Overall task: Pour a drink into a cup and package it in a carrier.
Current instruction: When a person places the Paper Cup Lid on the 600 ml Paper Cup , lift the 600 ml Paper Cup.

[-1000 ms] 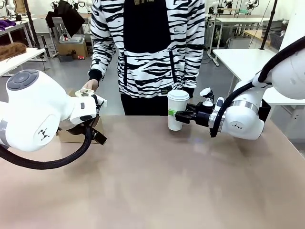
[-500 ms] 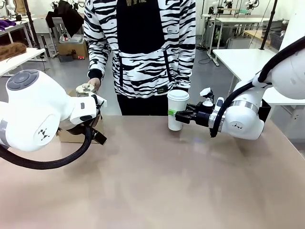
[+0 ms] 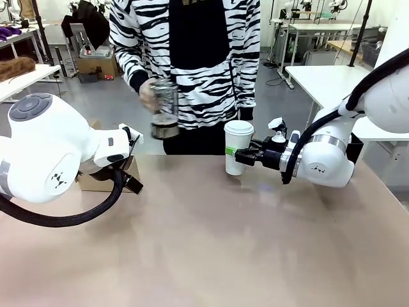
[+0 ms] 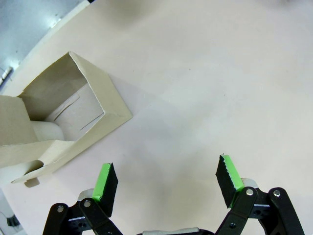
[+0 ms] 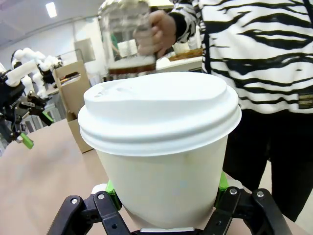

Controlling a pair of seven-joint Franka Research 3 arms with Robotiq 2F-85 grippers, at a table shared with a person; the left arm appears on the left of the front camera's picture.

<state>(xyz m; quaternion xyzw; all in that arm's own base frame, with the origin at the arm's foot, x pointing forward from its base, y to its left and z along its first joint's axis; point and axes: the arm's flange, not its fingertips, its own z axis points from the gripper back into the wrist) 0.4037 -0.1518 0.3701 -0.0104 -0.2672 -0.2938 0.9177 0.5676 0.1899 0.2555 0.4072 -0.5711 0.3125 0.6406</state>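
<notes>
The cup (image 3: 238,147), white and capped with a white lid, stands upright near the far edge of the table (image 3: 211,256). The right gripper (image 3: 235,154) comes at the cup from its right and is clamped on the lower half, one green pad on each side of the wall, as the right wrist view shows close up (image 5: 166,196). Whether the cup's base touches the table I cannot tell. Up and to the left of the cup, a person's hand (image 3: 148,94) holds a clear glass jug (image 3: 164,115) with dark liquid in the bottom, off the table. Well to the left of the cup sits the brown cardboard carrier (image 3: 96,182), partly hidden by the left arm. The left gripper (image 4: 168,178) hangs over bare table just beside the carrier (image 4: 93,98), jaws spread wide and holding nothing.
</notes>
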